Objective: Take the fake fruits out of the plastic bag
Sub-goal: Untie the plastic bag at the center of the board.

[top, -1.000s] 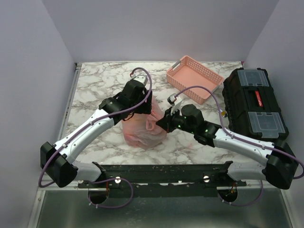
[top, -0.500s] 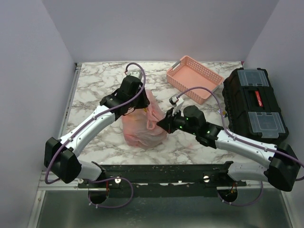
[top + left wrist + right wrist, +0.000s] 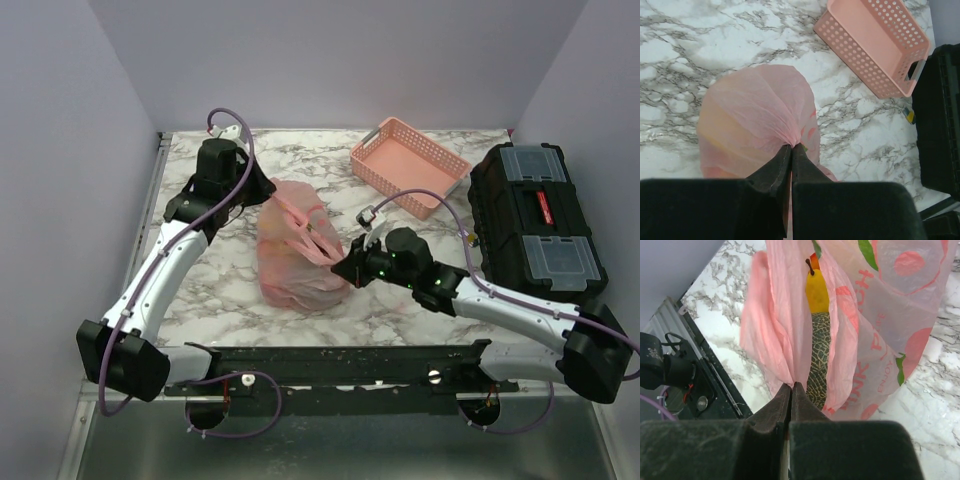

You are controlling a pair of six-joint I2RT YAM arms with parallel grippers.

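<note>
Left fingers (image 3: 772, 174) and right fingers (image 3: 771, 407) each clamp the plastic bag (image 3: 295, 260); we judge the fake fruits (image 3: 816, 292) all inside, none out yet.

White marble table (image 3: 230, 292), pink plastic bag (image 3: 295, 262) mid-table, pink lattice basket (image 3: 408, 165), black toolbox (image 3: 535, 220) at right

My left arm (image 3: 165, 270) and right arm (image 3: 510, 312) are white shells with black joints and black bases. Behind the left pincer (image 3: 791, 146) a purple cable (image 3: 243, 127) loops off the wrist; another cable (image 3: 425, 193) arcs behind the right pincer (image 3: 791, 385). My fingers (image 3: 771, 172) are matte black wedges tapering to thin tips.
</note>
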